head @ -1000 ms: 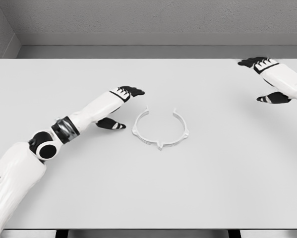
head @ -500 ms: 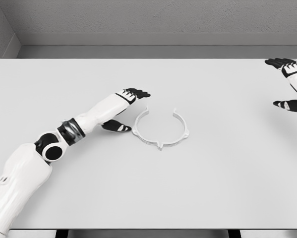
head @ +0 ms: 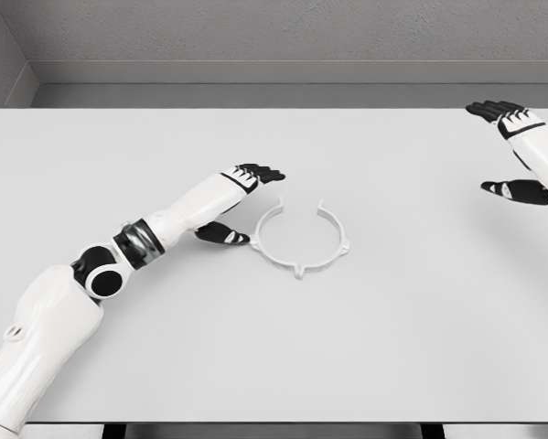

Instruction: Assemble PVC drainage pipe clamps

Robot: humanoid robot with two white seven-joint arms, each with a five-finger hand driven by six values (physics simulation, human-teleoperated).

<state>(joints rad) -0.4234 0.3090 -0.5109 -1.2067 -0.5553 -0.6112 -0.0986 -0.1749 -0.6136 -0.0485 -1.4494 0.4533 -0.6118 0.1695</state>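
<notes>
My left hand (head: pixel 241 201) hangs over the white table (head: pixel 274 347), just left of the pipe clamp (head: pixel 299 240); my arm reaches in from the lower left, forearm angled up and to the right; the fingers (head: pixel 263 172) are stretched out flat and spread toward the clamp's upper left end, while the thumb (head: pixel 223 234) drops low and points at the ring's left side; the hand is wide and holds nothing; whether the thumb tip touches the ring I cannot tell, though it sits just beside it

The pipe clamp lies flat near the middle of the table; it is a thin white ring, open at its far side, with two small upturned ends flanking the gap; a little tab juts from its near edge and another from its right side

My right hand (head: pixel 516 151) is at the far right edge, well apart from the clamp; its dark fingers (head: pixel 493 110) lie extended near the table's back corner and its thumb (head: pixel 516 190) is held out below them; this hand too is wide and grips nothing
</notes>
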